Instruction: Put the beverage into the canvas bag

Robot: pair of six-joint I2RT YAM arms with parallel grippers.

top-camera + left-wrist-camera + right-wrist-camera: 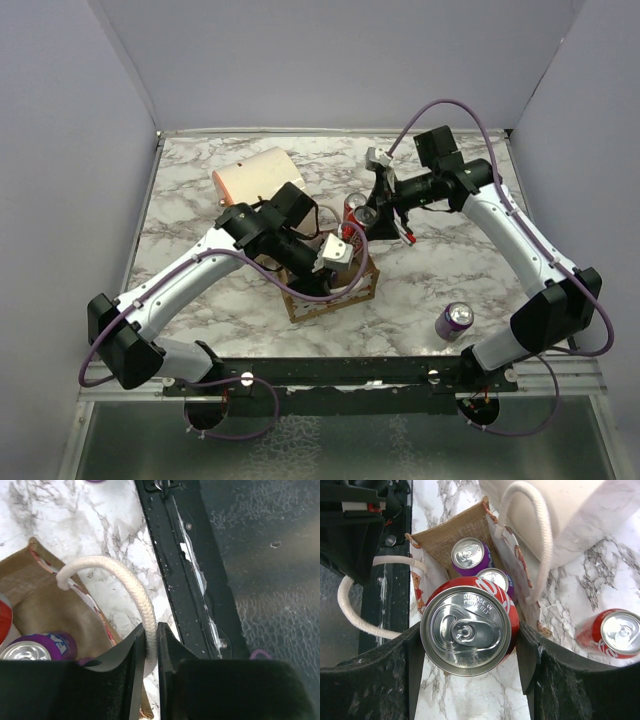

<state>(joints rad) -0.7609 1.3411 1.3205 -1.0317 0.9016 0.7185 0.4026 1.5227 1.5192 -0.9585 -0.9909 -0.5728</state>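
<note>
My right gripper (470,636) is shut on an upright red beverage can (466,629), held over the rim of the canvas bag (451,536). The bag's tan inside holds two purple cans (470,555). My left gripper (149,636) is shut on one white rope handle (125,577) of the bag (35,595), on the side toward the arm bases. In the top view the bag (352,292) sits at the table's middle, with the left gripper (338,254) and the right gripper (368,224) over it.
A second red can (610,632) stands on the marble just beyond the bag. A purple can (455,320) stands near the right arm's base. A cream cylinder (258,175) lies at the back left. The black base rail (190,570) runs beside the bag.
</note>
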